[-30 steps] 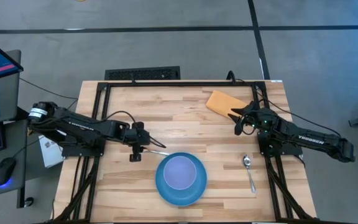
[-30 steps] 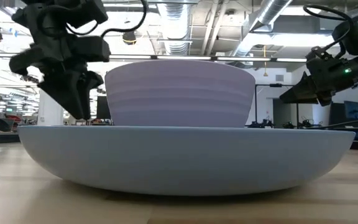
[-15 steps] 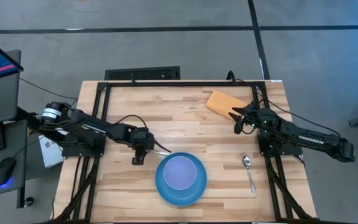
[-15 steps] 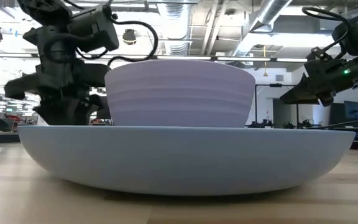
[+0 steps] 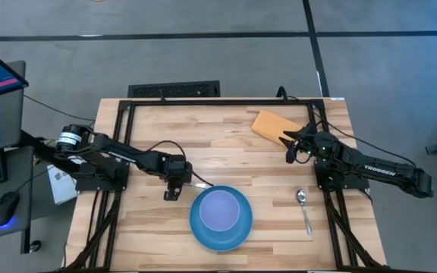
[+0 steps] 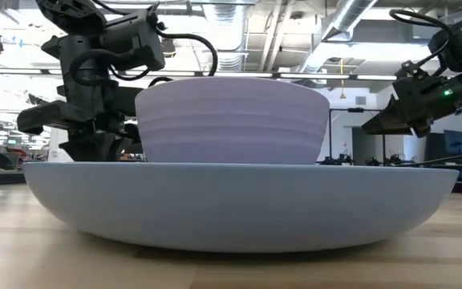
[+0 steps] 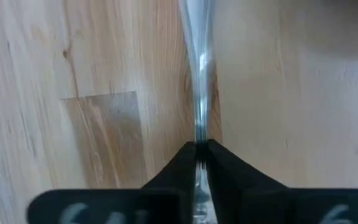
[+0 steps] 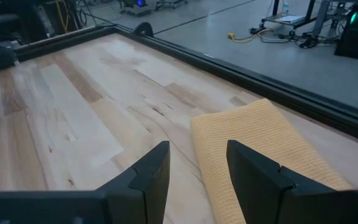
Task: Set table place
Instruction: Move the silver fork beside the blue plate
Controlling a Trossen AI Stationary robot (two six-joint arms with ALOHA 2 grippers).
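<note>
A: How does the left gripper (image 5: pixel 172 194) stand?

B: Its two dark fingers (image 7: pixel 178 167) are closed tight on a thin metal utensil (image 7: pixel 199 74), a narrow shiny shaft running straight out from between the tips. The left wrist view shows only the shaft, so whether it is a fork or a knife cannot be told. The gripper sits low over the table (image 5: pixel 203 140), just off the blue plate (image 5: pixel 220 229) at about ten o'clock from it in the high view.

A: And what lies on the plate?

B: A pale lavender bowl (image 5: pixel 220 209) sits in its middle. In the low view the bowl (image 6: pixel 233 120) rises above the plate's rim (image 6: pixel 239 201), and the left gripper (image 6: pixel 95 148) hangs behind them.

A: The right gripper?

B: The right gripper (image 5: pixel 285 144) waits at about two o'clock from the plate, its fingers (image 8: pixel 151 174) spread apart and holding nothing, their tips over the near edge of an orange-tan cloth pad (image 5: pixel 271 126).

A: Anything else on the wood?

B: A spoon (image 5: pixel 303 208) lies at three o'clock from the plate, well apart from it, bowl end pointing away from the table's front edge.
</note>
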